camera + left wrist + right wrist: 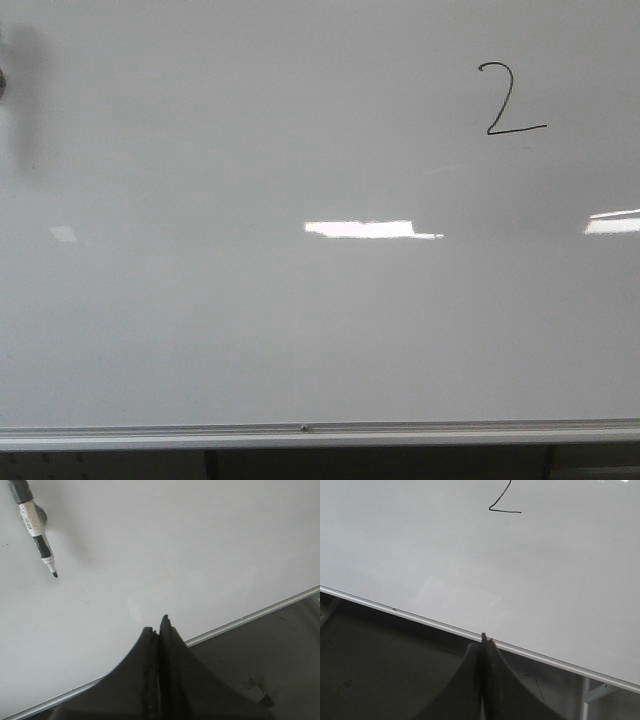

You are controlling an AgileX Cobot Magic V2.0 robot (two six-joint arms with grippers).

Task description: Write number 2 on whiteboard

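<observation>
A thin black hand-drawn number 2 (510, 98) sits upper right on the glossy pale whiteboard (250, 330). A light, slim, likely slippery uncapped black-and-white marker (35, 527) lies on the board, best gripped mid-barrel. The left gripper (159, 625) and right gripper (485, 641) are both pressed together, empty.

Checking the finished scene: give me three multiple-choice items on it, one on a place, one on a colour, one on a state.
1. In the front view, where on the whiteboard is the number 2?
A. upper right
B. lower left
C. centre

2. What colour is the numeral's ink?
A. red
B. black
C. blue

3. How is the marker in the left wrist view?
A. capped
B. clamped in the left tool
C. uncapped, tip bare, lying on the board

Key: 1 A, it sits near the top right corner. 2 B, the strokes are black. 3 C, the dark tip shows and the left tool is shut, apart from it; the right tool is shut too.
</observation>
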